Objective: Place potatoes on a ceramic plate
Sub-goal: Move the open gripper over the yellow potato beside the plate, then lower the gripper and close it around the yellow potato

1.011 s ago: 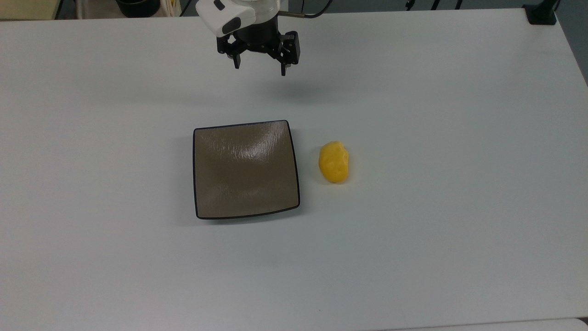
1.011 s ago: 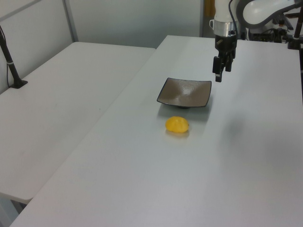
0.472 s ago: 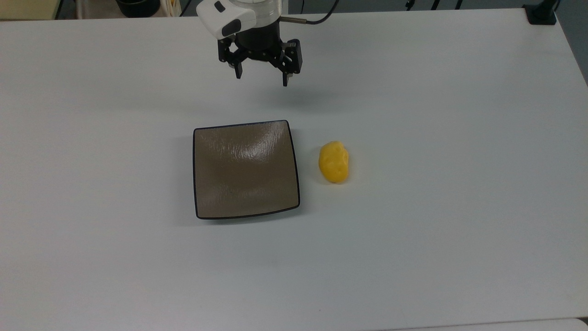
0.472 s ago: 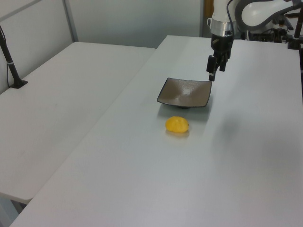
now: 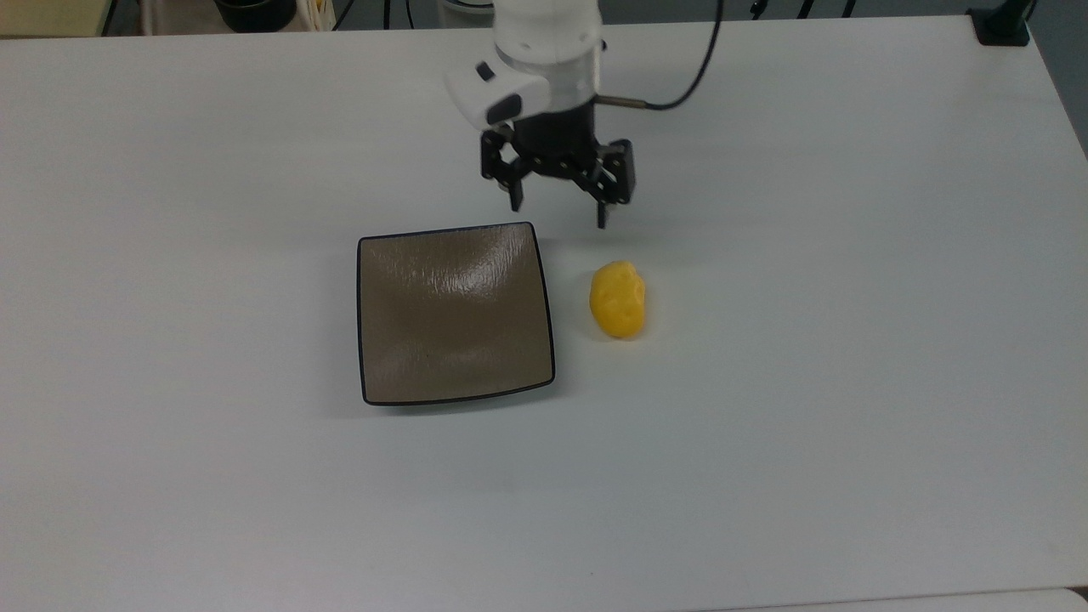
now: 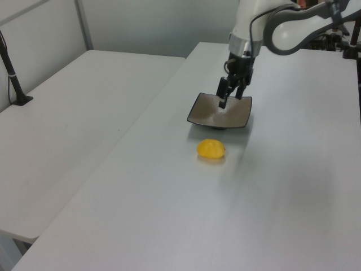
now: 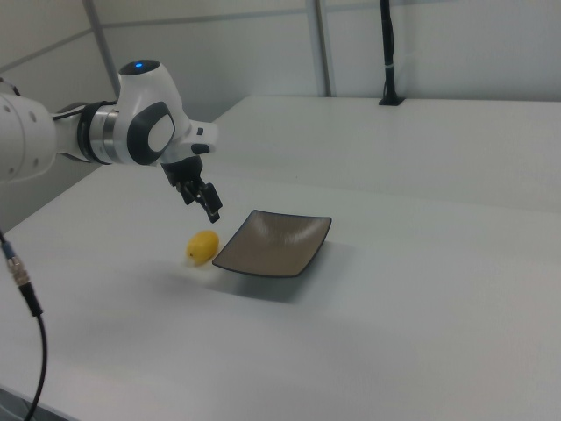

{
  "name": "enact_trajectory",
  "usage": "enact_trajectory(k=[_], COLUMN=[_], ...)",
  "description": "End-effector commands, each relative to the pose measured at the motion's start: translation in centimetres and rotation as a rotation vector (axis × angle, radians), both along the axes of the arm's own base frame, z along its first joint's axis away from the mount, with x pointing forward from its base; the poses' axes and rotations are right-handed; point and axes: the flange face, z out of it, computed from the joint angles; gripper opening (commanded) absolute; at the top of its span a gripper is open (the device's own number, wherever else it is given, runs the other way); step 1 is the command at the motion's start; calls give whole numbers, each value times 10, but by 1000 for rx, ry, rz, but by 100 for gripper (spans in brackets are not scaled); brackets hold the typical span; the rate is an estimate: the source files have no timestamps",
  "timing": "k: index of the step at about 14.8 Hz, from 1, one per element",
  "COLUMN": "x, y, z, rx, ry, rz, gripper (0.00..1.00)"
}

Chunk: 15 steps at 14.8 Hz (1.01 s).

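The end effector hangs above the tabletop in the upper middle of the top view, with its two fingers spread wide apart and nothing between them. The potato lies on the tabletop just below it in the frame and a little to the top view's right, near but not touching. In my judgement, the coming move depends on this relation: the end effector must go a short way toward the lower right of the frame and then down.

The long axis of the potato runs almost from the top to the bottom of the top view, only slightly tilted. The fingers are spread from left to right in the top view, so they already stand across the narrow side of the potato, and probably little turning is needed.

The ceramic plate sits at the frame centre, just beside the potato on the top view's left, with a narrow strip of bare tabletop between them. It holds nothing yet. The nearer finger could come close to the plate rim during the descent, so I think this side needs care. Nothing else stands close to the potato.

In the left view the end effector appears in front of the plate, while the potato is below it in the frame.
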Motion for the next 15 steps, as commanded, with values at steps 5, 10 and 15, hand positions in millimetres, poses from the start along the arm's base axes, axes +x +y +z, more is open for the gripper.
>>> enact_trajectory(k=[5,10,15], x=[42,44,43], y=[81,96,100], z=[-70,-111,-126], rx=[-46,-83,-135], ry=[-13,22,22], rz=[46,73,116], gripper=[100,100,41])
